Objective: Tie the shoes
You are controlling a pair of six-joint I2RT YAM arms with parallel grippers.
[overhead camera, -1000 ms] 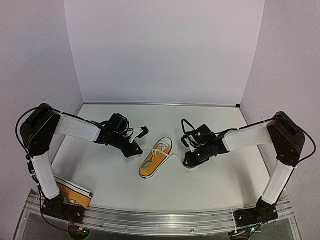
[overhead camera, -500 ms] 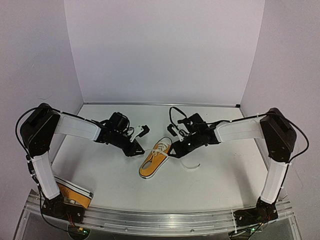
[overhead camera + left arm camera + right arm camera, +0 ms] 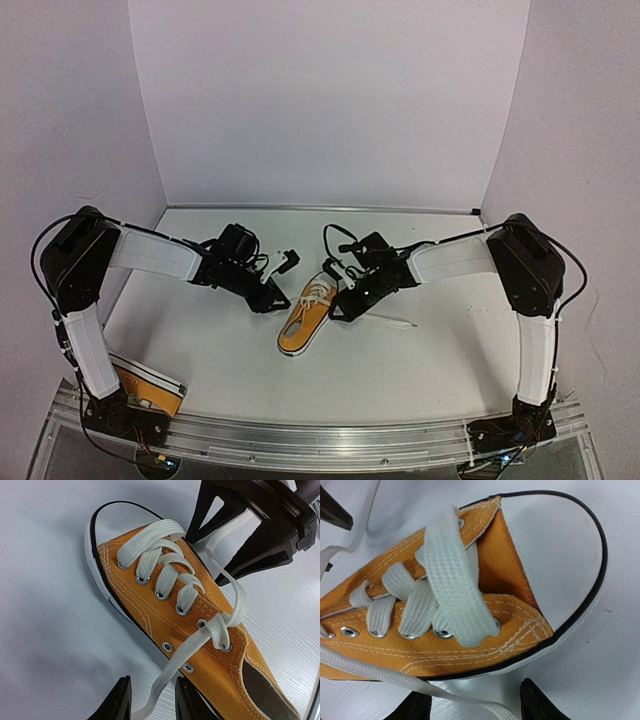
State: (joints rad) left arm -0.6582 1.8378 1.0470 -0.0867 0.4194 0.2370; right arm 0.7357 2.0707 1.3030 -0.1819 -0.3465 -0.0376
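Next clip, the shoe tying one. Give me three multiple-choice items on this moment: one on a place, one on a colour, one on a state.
1. Where does the second shoe lie?
A. at the near edge, left side
B. at the far edge, by the wall
C. at the near edge, right side

2. What colour are the laces?
A. black
B. orange
C. white

3. How are the laces of the centre shoe?
A. tied in a bow
B. untied, ends loose
C. pulled out of every eyelet

Answers:
1 A: the top view shows it next to the left arm's base.
2 C: they show white against the orange canvas in both wrist views.
3 B: no bow shows, they are threaded through the eyelets, and a loose lace end trails on the table.
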